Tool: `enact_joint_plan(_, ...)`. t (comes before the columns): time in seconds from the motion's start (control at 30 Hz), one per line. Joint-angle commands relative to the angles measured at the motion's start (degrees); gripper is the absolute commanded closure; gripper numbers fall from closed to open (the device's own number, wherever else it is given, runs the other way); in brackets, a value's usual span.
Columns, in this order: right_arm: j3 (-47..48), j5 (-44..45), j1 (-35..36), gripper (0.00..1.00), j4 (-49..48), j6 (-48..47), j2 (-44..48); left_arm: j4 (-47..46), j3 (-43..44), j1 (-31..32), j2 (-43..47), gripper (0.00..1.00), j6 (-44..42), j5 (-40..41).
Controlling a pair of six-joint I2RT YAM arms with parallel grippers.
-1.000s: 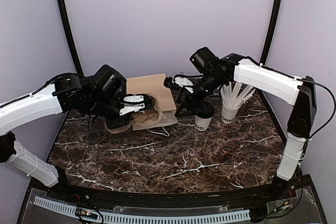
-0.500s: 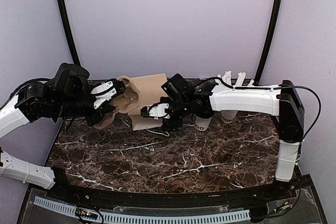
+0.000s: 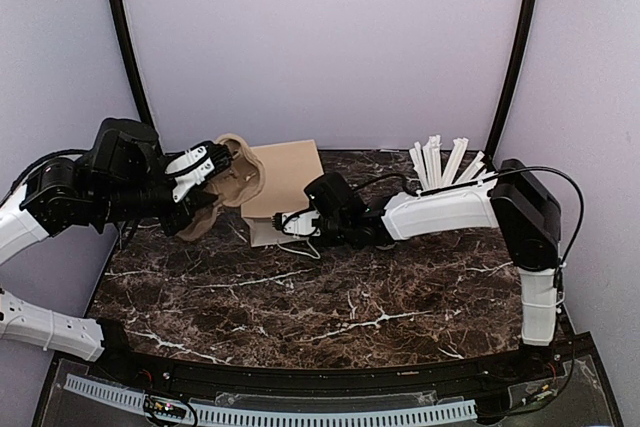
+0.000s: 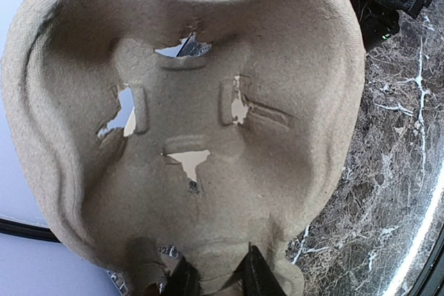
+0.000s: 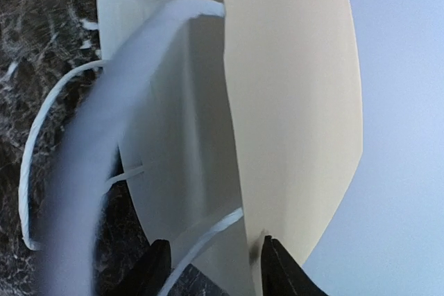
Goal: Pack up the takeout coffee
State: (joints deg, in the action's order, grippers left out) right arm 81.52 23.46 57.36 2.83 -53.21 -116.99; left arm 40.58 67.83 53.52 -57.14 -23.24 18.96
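Observation:
The takeout coffee is hidden, probably behind my right arm. A brown pulp cup carrier (image 3: 232, 179) hangs tilted in the air at the back left. My left gripper (image 3: 197, 173) is shut on its rim, and the hollow inside of the carrier's cup well fills the left wrist view, with my fingertips (image 4: 253, 274) pinching its lower edge. A tan paper bag (image 3: 292, 169) lies on its side behind the middle of the table. My right gripper (image 3: 300, 219) is low at the bag's mouth and open, its jaws either side of the bag's wall (image 5: 236, 171).
White wrapped straws (image 3: 440, 159) stick up at the back right behind my right arm. The bag's white string handle (image 5: 41, 171) loops on the dark marble table (image 3: 330, 297). The lilac back wall stands close behind the bag.
My left gripper has lifted the carrier up and to the left, off the bag. My right arm has swung down and a little left at the bag's mouth.

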Motion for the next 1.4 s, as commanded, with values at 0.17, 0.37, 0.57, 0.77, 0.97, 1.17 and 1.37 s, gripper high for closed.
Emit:
enact_joint_plan(0.17, 4.97, -1.23, 0.23, 0.91, -3.98, 1.07, -0.42, -1.12, -0.27, -0.33, 0.90, 0.80, -0.03, 0.16)
enact_joint_plan(0.37, 12.37, -11.29, -0.01, 1.00, 11.70, 6.15, 4.36, 2.33, 3.88, -0.26, 1.72, 0.79, -0.64, 0.85)
enact_joint_plan(0.57, 27.91, -23.83, -0.08, 1.00, 35.40, 11.51, 4.59, 6.67, 8.62, -0.23, 1.75, 0.79, -0.69, -1.74)
enact_joint_plan(0.77, 42.49, -32.43, 0.02, 1.00, 52.34, 16.73, 2.56, 7.10, 9.86, -0.20, 3.62, 0.78, -1.79, -3.59)
enact_joint_plan(0.97, 45.58, -37.61, -0.06, 1.00, 58.20, 21.48, 4.32, 7.87, 15.57, -0.23, 2.90, 0.78, -2.24, -5.00)
enact_joint_plan(1.17, 40.62, -39.83, 0.26, 1.00, 56.36, 29.21, 10.55, 10.04, 23.23, -0.18, 0.13, 0.78, -1.73, -8.96)
enact_joint_plan(1.37, 32.91, -37.14, 1.58, 1.00, 55.05, 30.95, 16.44, 6.91, 24.41, -0.24, -2.25, 0.78, -4.33, -9.35)
